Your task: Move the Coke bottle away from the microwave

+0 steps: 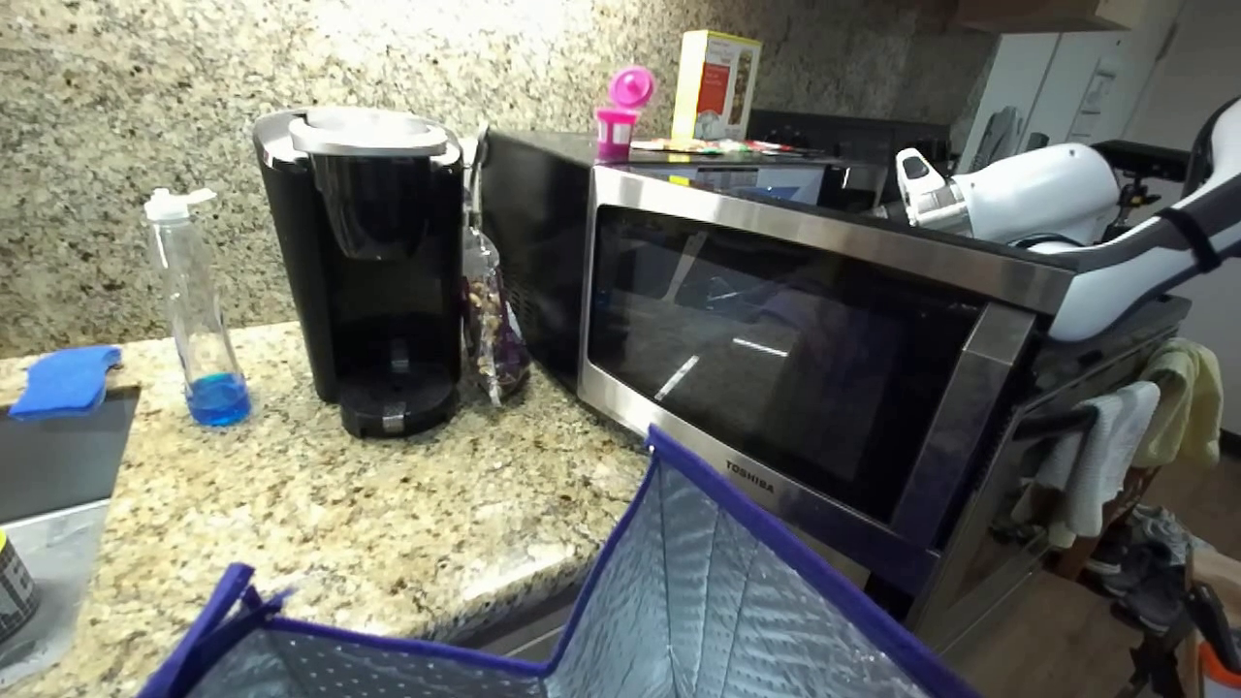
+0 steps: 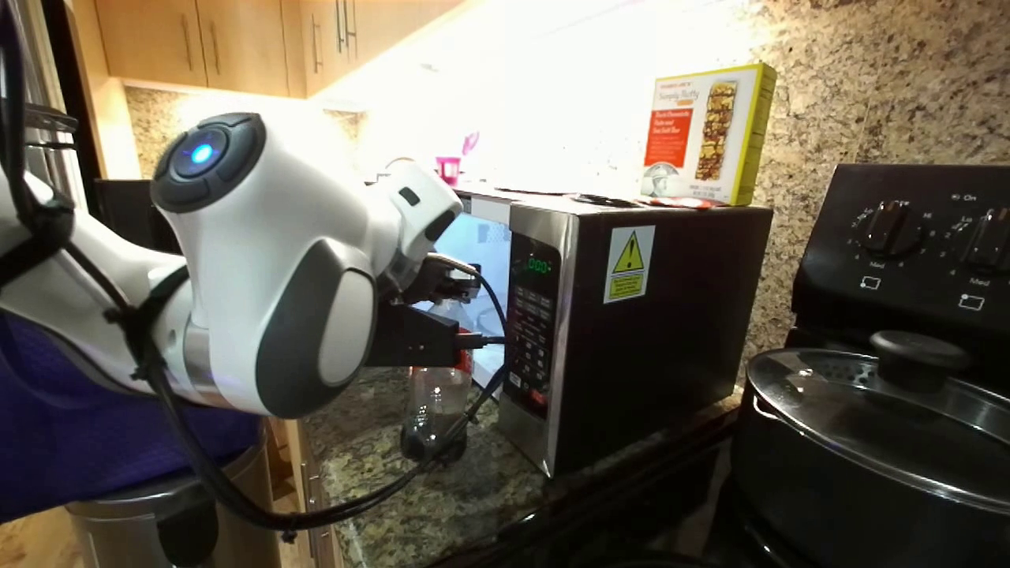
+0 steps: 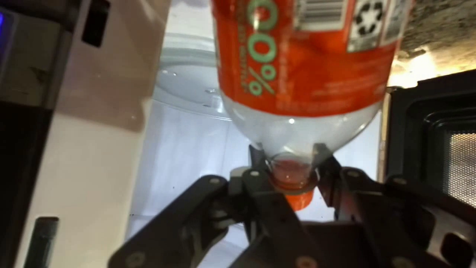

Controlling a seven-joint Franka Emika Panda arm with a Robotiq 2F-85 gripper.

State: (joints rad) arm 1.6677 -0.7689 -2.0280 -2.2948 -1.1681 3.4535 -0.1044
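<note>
In an exterior view, the microwave point(image 1: 535, 247) has its door point(image 1: 776, 359) swung open, coffee maker point(image 1: 378, 281) to the left. In an exterior view, here's the Coke bottle point(image 2: 438, 394), upright, on or just above the tabletop point(image 2: 458, 505), left of the microwave's buttons point(image 2: 530, 319). Wrist view: the tool point(image 3: 290, 156) has 2 fingers point(image 3: 328, 169) clamped on the bottle's neck!

The Coke bottle point(image 3: 305, 70) looks glossy plastic, the microwave point(image 1: 776, 339) metal and shiny glass, the counter point(image 1: 388, 523) polished stone.

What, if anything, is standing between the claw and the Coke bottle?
Nothing visible does: in the wrist view, the claw brackets the neck of the Coke bottle, one finger on each side.
</note>
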